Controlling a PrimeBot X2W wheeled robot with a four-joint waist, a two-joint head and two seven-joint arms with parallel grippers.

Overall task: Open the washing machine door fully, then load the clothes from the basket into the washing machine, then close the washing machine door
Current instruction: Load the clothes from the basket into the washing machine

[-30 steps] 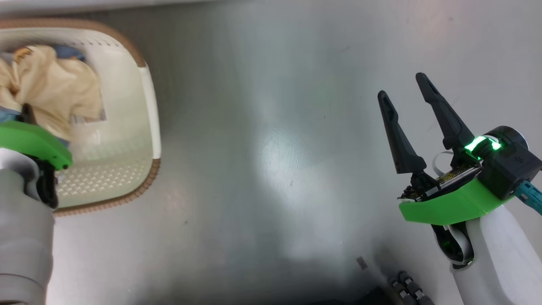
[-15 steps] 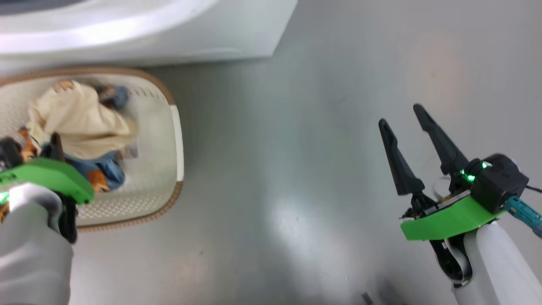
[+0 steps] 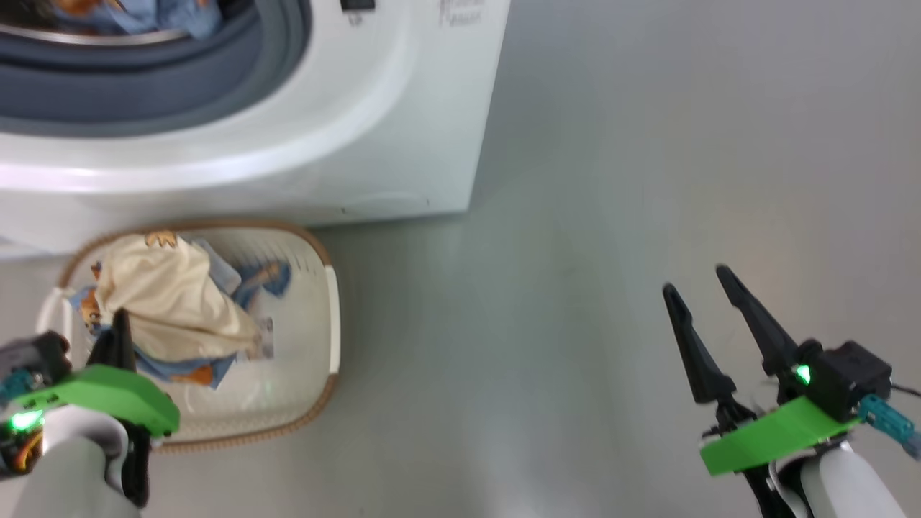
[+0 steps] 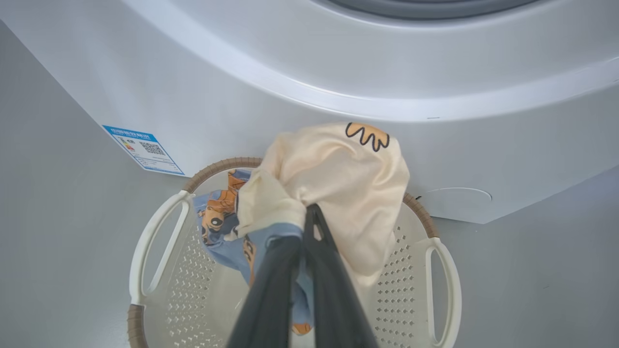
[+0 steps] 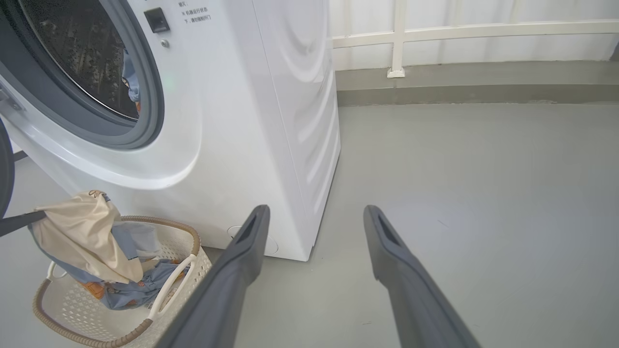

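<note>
Washing machine (image 3: 374, 108), white and glossy, is coming into the head view as the camera tilts up, its drum cut off. Perforated basket (image 3: 332, 324) is sitting just before it. Cream-and-blue clothes (image 3: 173, 309) are hanging over the basket, clamped in the left gripper's (image 4: 309, 217) jaws; the right gripper's (image 3: 696, 279) jaws are standing apart.

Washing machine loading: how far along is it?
Done: the washing machine stands open, a blue garment already in its drum. In hand: the left gripper, shut on the clothes, holds them up over the basket; the right gripper is open. Left: loading these, then closing up.
</note>
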